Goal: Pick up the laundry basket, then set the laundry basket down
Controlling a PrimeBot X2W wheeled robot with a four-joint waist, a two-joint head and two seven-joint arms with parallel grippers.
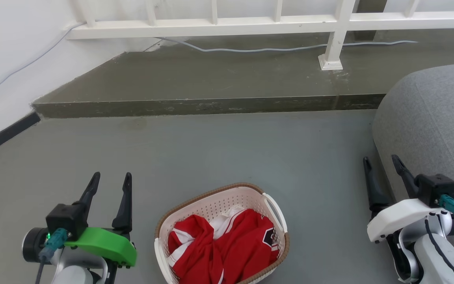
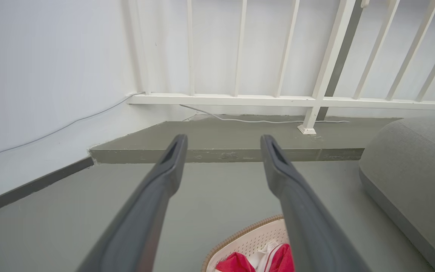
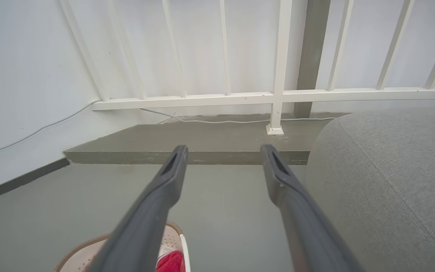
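One laundry basket (image 1: 223, 203) of red clothing (image 1: 227, 240) sits between two claws, left claw (image 1: 112, 176) and right claw (image 1: 380, 159), both spread, empty.

You see a cream-white perforated basket (image 1: 227, 199) with a brown woven-look rim, holding red-and-white cloth (image 1: 227, 244). Your left gripper (image 1: 112, 176) has black fingers and a green cover, and your right gripper (image 1: 380, 159) has a white one. The floor (image 1: 211, 150) is grey-green, the railing (image 1: 211, 25) white, the cushion (image 1: 428, 106) grey.

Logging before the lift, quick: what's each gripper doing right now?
Left gripper: open, empty, left of the laundry basket.
Right gripper: open, empty, right of it.
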